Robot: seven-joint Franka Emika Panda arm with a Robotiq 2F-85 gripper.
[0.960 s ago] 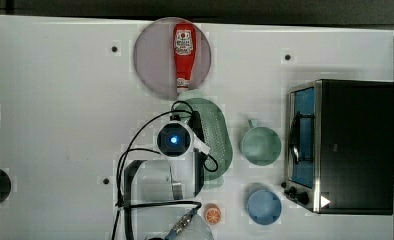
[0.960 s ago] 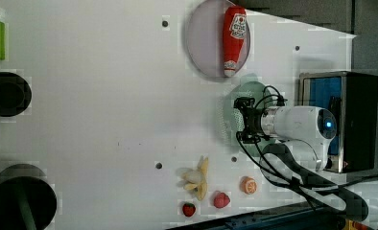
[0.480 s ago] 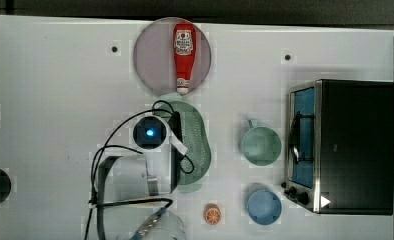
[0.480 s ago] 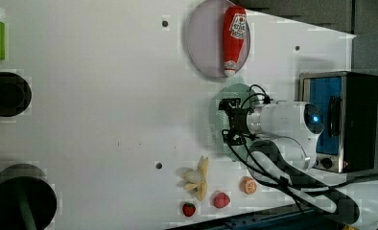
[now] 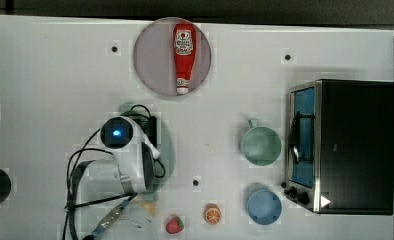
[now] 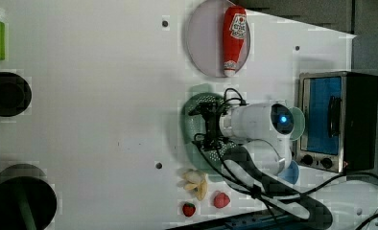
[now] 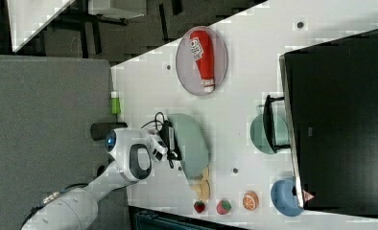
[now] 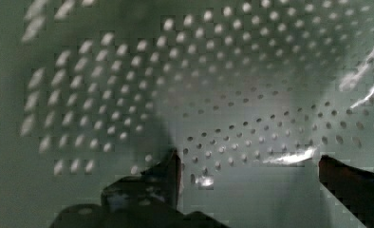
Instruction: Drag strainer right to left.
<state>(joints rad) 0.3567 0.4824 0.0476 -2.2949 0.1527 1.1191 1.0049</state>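
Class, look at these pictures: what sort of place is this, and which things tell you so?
Probably a robot test bench set up as a play kitchen: a white table with a toaster oven, a ketchup bottle on a plate, and toy fruit.

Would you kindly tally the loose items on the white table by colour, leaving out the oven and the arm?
Mint green: 2, strainer, cup
Blue: 1, bowl
Red: 3, ketchup bottle, strawberry, round fruit
Orange: 1, orange half
Grey: 1, plate
Yellow: 1, banana
Total: 9
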